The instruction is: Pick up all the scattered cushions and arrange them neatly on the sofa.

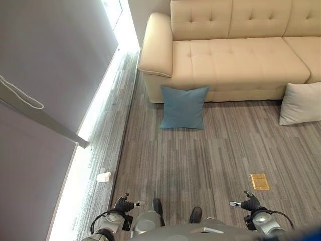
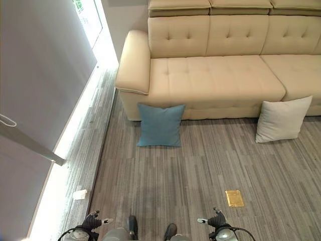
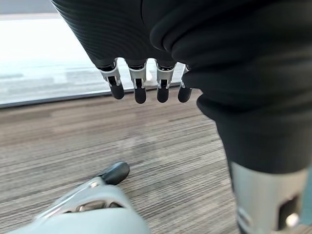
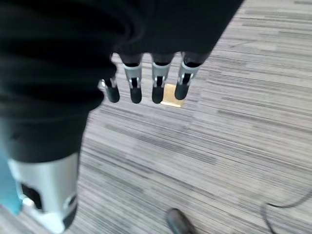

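Leaning against the front of the cream sofa (image 1: 235,55), near its left armrest, a blue cushion (image 1: 183,107) is seen upright on the grey striped floor (image 1: 200,155). A light grey cushion (image 2: 282,119) is propped against the sofa front further to the right, well apart from the blue one. The left hand (image 3: 141,80) and the right hand (image 4: 146,83) are held low with relaxed, straight fingers, and nothing is held. A small gold plate (image 2: 234,198) is set in the floor near the right hand.
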Controlling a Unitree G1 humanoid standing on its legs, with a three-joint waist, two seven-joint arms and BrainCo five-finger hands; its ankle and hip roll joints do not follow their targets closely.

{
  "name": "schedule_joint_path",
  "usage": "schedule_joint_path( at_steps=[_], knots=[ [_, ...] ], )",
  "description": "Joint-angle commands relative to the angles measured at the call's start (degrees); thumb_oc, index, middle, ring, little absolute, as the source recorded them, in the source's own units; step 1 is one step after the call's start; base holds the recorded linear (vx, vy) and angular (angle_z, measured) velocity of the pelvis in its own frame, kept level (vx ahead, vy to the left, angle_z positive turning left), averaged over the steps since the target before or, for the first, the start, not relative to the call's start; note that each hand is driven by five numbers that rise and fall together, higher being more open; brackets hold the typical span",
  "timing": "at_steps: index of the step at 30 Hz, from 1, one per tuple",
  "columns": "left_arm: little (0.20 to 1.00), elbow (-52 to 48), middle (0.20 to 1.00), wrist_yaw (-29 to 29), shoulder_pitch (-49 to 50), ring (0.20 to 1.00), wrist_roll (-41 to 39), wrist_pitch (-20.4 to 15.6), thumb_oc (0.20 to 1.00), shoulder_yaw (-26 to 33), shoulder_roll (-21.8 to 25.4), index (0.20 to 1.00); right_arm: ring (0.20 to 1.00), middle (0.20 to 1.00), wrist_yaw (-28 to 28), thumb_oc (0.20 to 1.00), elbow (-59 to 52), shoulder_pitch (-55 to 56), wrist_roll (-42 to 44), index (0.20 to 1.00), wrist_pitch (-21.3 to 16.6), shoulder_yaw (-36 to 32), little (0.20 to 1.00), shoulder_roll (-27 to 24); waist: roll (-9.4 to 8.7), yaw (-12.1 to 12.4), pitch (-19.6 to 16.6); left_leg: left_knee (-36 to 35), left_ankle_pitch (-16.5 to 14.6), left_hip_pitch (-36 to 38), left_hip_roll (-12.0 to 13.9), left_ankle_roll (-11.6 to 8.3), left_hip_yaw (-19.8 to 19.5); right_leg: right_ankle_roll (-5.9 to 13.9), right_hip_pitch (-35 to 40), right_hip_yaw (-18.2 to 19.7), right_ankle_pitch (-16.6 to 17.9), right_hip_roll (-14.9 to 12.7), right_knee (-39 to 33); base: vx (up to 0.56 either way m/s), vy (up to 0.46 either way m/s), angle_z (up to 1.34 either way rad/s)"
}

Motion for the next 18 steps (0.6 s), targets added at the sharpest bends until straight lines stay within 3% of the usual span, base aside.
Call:
schedule_joint_path(
  at_steps=[1, 7, 12, 15, 18],
  knots=[
    [1.000, 1.5, 1.000, 1.0, -1.1, 1.000, 1.8, -0.5, 1.000, 0.6, 0.2, 1.000, 1.000, 1.000, -0.5, 1.000, 0.4, -0.7, -2.2, 1.000, 0.2, 1.0, 1.000, 0.2, -2.09, 1.2, -1.4, 3.5, -5.2, -2.6, -3.0, 2.37, -2.2, 7.32, 0.6, 5.0, -1.8, -3.8, 0.8, 0.10, 0.068, 0.09],
    [1.000, 2.6, 1.000, 0.9, -0.2, 1.000, 2.4, -0.1, 1.000, 1.7, 0.6, 1.000, 1.000, 1.000, -0.3, 1.000, 1.1, -1.0, -3.9, 1.000, 0.8, 2.0, 1.000, 1.1, -2.73, 2.8, -2.4, 1.4, -6.0, -1.0, -4.4, 3.37, -3.3, 8.44, 1.0, 5.3, -1.6, -4.5, 1.3, 0.10, 0.076, 0.02],
    [1.000, 2.6, 1.000, 0.7, 0.0, 1.000, 2.8, -0.1, 1.000, 2.1, 1.3, 1.000, 1.000, 1.000, -0.1, 1.000, 0.5, -1.9, -4.8, 1.000, 1.1, 2.6, 1.000, 1.0, -3.08, 4.0, -1.8, 2.9, -7.6, -1.6, -5.2, 4.71, -4.0, 9.30, -0.9, 5.9, -2.1, -6.0, 5.9, 0.05, 0.096, -0.08],
    [1.000, 2.5, 1.000, 0.5, -0.2, 1.000, 3.0, -0.2, 1.000, 2.2, 1.7, 1.000, 1.000, 1.000, 0.0, 1.000, 0.1, -2.2, -5.1, 1.000, 1.1, 2.7, 1.000, 1.0, -3.13, 4.5, -1.2, 3.8, -8.6, -1.5, -5.9, 5.73, -4.4, 10.17, -2.4, 5.7, -2.5, -7.6, 10.7, 0.08, 0.136, -0.13],
    [1.000, 1.7, 1.000, 0.6, -0.9, 1.000, 3.2, -0.1, 1.000, 1.7, 2.6, 1.000, 1.000, 1.000, 0.3, 1.000, -0.8, -2.5, -5.3, 1.000, 1.4, 2.8, 1.000, 0.8, -2.56, 3.9, 0.6, 4.5, -10.0, 0.4, -7.0, 7.75, -5.8, 11.61, -7.4, 7.2, 1.0, -10.4, 24.2, 0.11, 0.167, -0.05]
  ],
)
